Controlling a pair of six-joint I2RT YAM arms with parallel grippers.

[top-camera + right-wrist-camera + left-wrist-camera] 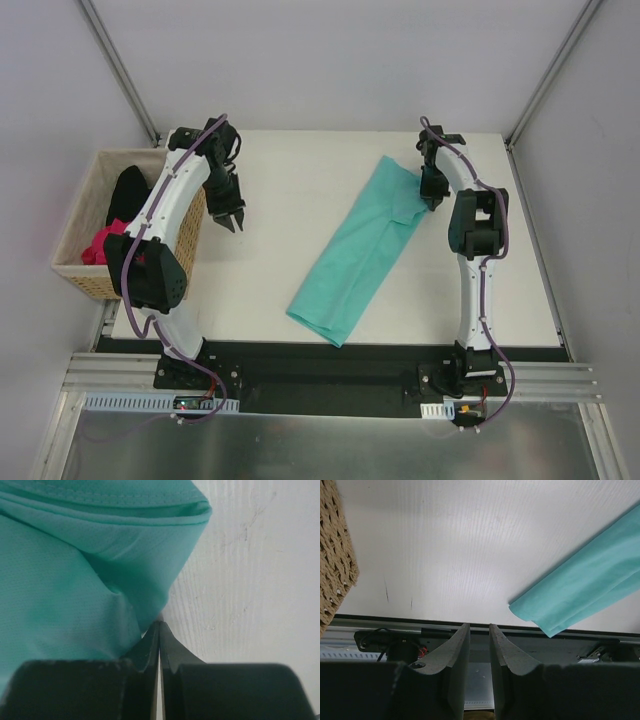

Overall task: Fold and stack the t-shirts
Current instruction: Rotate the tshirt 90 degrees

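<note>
One teal t-shirt (360, 250) lies folded long on the table (290, 190); my right gripper (432, 203), closed, seems to pinch its far right edge. My left gripper (231, 222) hangs slightly parted, empty, beside the basket (78, 215).

Top view: the left arm (175, 190) covers a chunk of the wicker basket (80, 205), so the pink t-shirt (97, 245) and black t-shirt (126, 190) only peek out. Right wrist view: the teal t-shirt (75, 580) is blurry and runs off the top and left edges.
</note>
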